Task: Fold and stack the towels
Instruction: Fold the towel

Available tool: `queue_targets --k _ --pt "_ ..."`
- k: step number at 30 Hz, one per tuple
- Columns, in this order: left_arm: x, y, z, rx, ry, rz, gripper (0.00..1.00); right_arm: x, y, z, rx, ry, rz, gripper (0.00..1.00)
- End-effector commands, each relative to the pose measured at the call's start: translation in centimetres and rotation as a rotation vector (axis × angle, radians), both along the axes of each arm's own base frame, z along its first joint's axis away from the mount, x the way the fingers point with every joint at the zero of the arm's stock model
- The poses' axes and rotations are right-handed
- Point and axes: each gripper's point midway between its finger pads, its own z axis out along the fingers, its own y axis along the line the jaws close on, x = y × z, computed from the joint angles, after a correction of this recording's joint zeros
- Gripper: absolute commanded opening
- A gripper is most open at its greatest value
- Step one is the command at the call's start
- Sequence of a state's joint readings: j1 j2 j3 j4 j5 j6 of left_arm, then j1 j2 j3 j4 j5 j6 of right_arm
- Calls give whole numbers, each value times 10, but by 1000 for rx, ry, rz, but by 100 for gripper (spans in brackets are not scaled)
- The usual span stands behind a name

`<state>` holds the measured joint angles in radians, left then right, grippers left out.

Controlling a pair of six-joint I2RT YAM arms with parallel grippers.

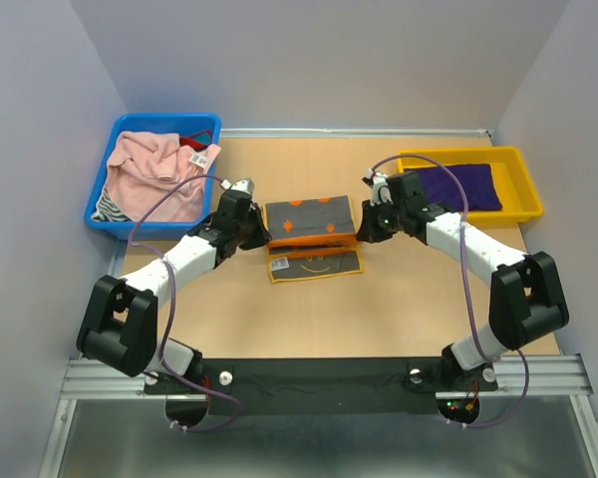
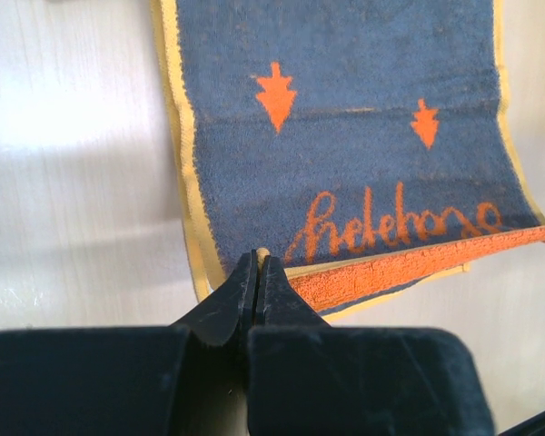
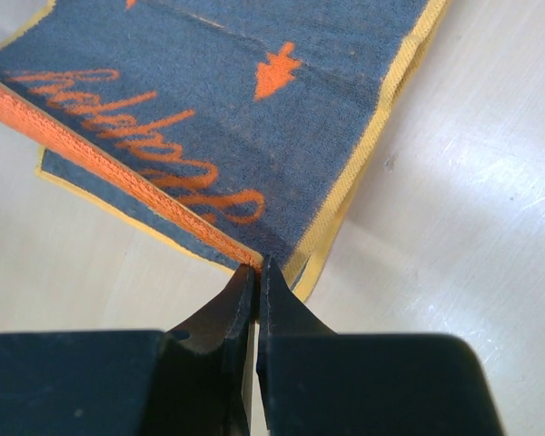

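Grey-and-orange towel (image 1: 309, 217), long axis spanning between left end effector (image 2: 257, 263) and right end effector (image 3: 257, 269), each clenched on a raised corner.

Seen from above, the fingertips of the left gripper (image 1: 262, 234) and right gripper (image 1: 361, 232) cannot be made out. Both wrist views cut the grey-and-orange towel (image 2: 345, 163) off at their top edge. A striped cloth (image 1: 108, 206) lies mostly under the pink towel (image 1: 154, 169), whose label (image 1: 203, 156) is too small to read.
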<state>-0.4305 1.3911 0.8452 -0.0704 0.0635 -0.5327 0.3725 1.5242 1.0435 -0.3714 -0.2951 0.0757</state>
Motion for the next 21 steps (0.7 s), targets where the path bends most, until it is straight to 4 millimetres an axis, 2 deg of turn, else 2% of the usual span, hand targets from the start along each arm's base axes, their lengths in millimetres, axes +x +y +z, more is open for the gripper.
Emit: queue_targets --k 1,5,11,21 --pt "-15 43 -27 150 55 88 0 1 -46 -14 -136 9 -121 0" --pt "-28 43 -46 139 90 86 0 -5 -44 -23 -126 42 -112 0" --pt "-33 47 -52 138 95 107 0 -11 -45 -34 -134 75 -114 0" --pt "-45 41 -84 139 179 92 0 -26 -52 -77 -184 202 -138 1"
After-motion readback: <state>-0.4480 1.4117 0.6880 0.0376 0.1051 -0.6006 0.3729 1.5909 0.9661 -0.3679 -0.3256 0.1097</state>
